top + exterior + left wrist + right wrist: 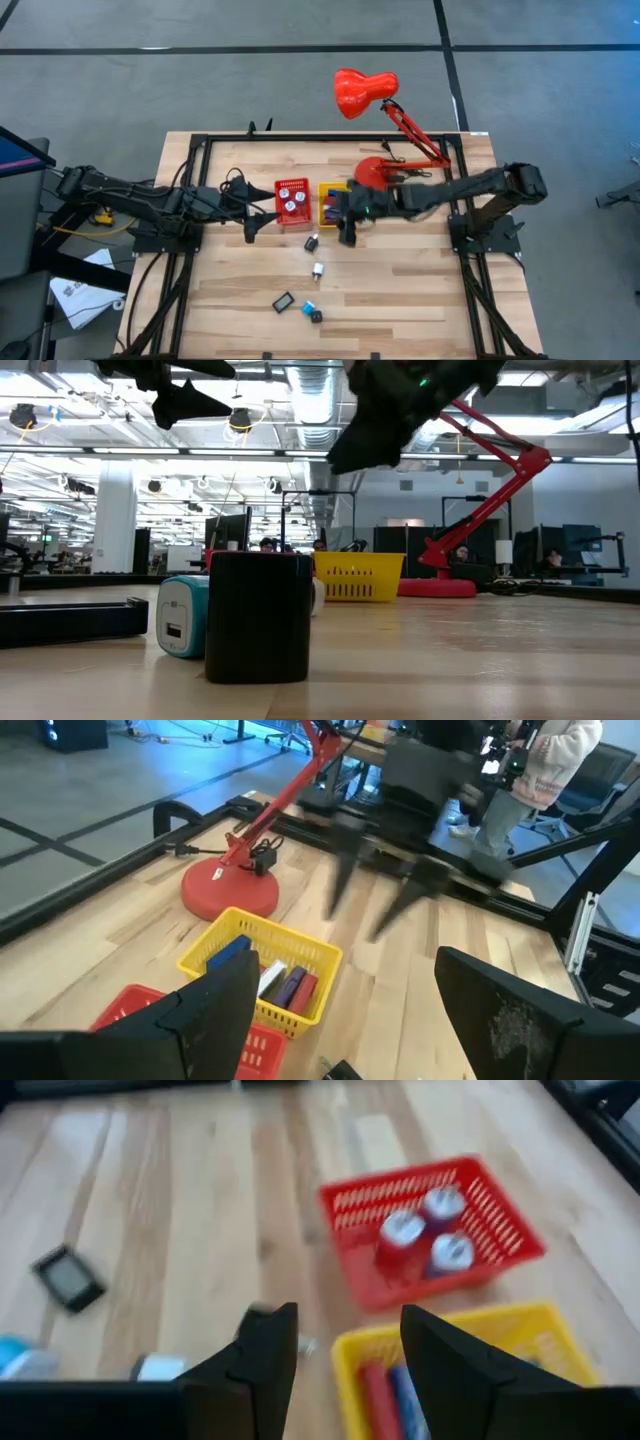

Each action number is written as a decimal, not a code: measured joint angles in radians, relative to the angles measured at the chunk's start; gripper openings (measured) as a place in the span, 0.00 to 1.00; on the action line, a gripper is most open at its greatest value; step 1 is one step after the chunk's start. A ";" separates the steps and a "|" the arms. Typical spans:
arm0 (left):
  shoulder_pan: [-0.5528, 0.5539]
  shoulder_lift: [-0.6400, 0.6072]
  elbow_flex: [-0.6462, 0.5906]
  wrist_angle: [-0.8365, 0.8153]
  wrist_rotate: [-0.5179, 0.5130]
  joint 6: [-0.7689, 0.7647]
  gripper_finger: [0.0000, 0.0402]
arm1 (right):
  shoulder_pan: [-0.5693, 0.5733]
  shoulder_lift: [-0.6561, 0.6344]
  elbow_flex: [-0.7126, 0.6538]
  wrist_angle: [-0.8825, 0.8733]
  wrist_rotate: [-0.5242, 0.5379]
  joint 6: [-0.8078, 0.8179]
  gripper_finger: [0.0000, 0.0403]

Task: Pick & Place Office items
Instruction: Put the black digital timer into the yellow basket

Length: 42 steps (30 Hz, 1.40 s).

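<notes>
The right end effector (347, 232) hangs above the wooden plank counter (400, 300), at the near edge of the yellow square mesh bin (333, 203). Its fingers stand partly apart with nothing between them. The left end effector (250, 226) waits beside the red square mesh bin (292, 200), fingers spread wide and empty.

Largest thing on the counter is the red metal desk lamp (385, 130) with its round base at the far side. Next come the two bins, side by side: the red one holds three small round white-topped pieces (425, 1232), the yellow one a few red, blue and white flat pieces (275, 982). The office items not yet sorted lie loose nearer the front: a small black block (311, 242) just beside the right end effector, a tiny white piece (318, 269), a flat black rectangular piece (283, 301), a light blue piece (307, 306) and a black cube (316, 316), the last two almost touching.

The risk is that fingers reaching for so small a piece pinch its edge and flick it away, or that the descending arm clips the bin rim and shifts it.

The counter is pale butcher-block wood framed by black rails. Beyond it lies an open office with desks, monitors and ceiling lights; a person stands behind the far rail.
</notes>
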 joint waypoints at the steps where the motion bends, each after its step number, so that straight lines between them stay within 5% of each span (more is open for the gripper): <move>1: -0.003 0.000 0.000 -0.002 0.008 -0.011 0.74 | 0.032 -0.003 -0.001 -0.021 0.039 0.017 0.43; 7: -0.045 0.031 0.002 -0.003 0.289 -0.016 0.74 | 0.168 -0.003 -0.001 -0.084 0.087 0.137 0.43; 13: -0.249 0.200 0.001 -0.083 0.333 -0.047 0.72 | 0.202 -0.003 -0.001 -0.090 0.089 0.180 0.43; 20: -0.450 0.461 0.019 -0.032 0.257 -0.372 0.71 | 0.185 -0.003 -0.001 -0.150 0.090 0.205 0.43; 27: -0.565 0.671 0.163 -0.092 -0.028 -0.371 0.71 | 0.153 -0.003 -0.009 -0.149 0.094 0.200 0.43; 37: -0.596 0.891 0.306 -0.186 -0.087 -0.463 0.71 | 0.127 -0.003 -0.080 -0.141 0.094 0.244 0.43; 42: -0.595 0.938 0.307 -0.218 -0.027 -0.599 0.71 | 0.127 -0.002 -0.110 -0.112 0.093 0.257 0.43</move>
